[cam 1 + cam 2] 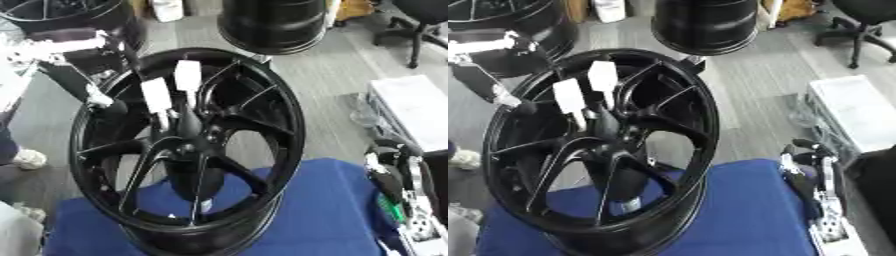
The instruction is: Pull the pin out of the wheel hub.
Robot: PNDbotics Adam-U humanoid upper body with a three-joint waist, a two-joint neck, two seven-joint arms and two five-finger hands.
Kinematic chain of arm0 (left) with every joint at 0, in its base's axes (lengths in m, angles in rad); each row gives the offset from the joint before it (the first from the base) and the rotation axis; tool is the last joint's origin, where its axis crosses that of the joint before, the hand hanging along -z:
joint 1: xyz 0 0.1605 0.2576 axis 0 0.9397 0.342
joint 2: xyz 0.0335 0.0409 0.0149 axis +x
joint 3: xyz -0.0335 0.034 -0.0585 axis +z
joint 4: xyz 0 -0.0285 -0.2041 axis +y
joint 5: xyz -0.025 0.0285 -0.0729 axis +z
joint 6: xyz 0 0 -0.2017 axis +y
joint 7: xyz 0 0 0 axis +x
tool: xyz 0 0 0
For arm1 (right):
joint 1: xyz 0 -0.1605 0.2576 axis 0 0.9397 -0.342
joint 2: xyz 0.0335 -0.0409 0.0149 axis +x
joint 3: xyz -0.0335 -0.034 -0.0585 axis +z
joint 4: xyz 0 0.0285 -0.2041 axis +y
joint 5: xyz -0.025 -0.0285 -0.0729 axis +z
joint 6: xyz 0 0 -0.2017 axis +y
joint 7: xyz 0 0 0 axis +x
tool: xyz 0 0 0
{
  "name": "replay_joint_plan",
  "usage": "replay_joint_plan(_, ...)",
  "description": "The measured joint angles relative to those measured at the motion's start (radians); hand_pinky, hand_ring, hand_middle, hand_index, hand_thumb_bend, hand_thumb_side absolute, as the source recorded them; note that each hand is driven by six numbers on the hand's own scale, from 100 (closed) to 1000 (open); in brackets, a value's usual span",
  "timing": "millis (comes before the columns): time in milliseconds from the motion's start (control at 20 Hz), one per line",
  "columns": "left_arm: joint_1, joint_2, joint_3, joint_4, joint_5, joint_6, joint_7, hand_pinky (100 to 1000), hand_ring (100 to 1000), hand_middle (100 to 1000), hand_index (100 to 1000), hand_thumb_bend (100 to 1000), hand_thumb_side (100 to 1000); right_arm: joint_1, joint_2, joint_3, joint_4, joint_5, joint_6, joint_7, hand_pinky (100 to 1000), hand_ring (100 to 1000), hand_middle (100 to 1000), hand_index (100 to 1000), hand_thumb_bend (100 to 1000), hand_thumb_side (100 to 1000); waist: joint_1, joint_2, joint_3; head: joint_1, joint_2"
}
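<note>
Right hand (395,185) fingers-up well away from wheel hub (188,145).

Blue cloth (324,210): covers the near surface.
Grey floor (315,85): plank pattern, beyond the cloth.
2 spare black rims: 1 (276,25) at top centre, 1 (61,15) at top left.
Office chair (416,25): black, top right corner.
White box (855,112): right edge, on the floor.

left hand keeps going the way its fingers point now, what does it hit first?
Probably the white blocks. The left hand points right, nearly level, over the wheel's upper-left rim, its dark fingertips left of the hub and the white blocks. Depth is unclear, so it may pass over them.
</note>
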Motion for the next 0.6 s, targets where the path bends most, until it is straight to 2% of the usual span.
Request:
replay_joint_plan(350, -0.001, -0.002, -0.028, -0.028, 0.029, 0.017, -0.023, 675, 621, 695, 803, 687, 405, 0.000, 0.000, 0.000, 0.004, -0.001, -0.001, 0.002, 660, 578, 678, 706, 100, 415, 0.000, 0.000, 0.000, 0.001, 0.000)
replay_joint_plan(600, -0.002, -0.036, -0.034, -0.025, 0.027, 0.026, -0.031, 671, 618, 691, 800, 684, 402, -0.001, 0.000, 0.001, 0.005, -0.003, -0.003, 0.004, 660, 578, 678, 706, 100, 417, -0.001, -0.001, 0.000, 0.005, 0.000)
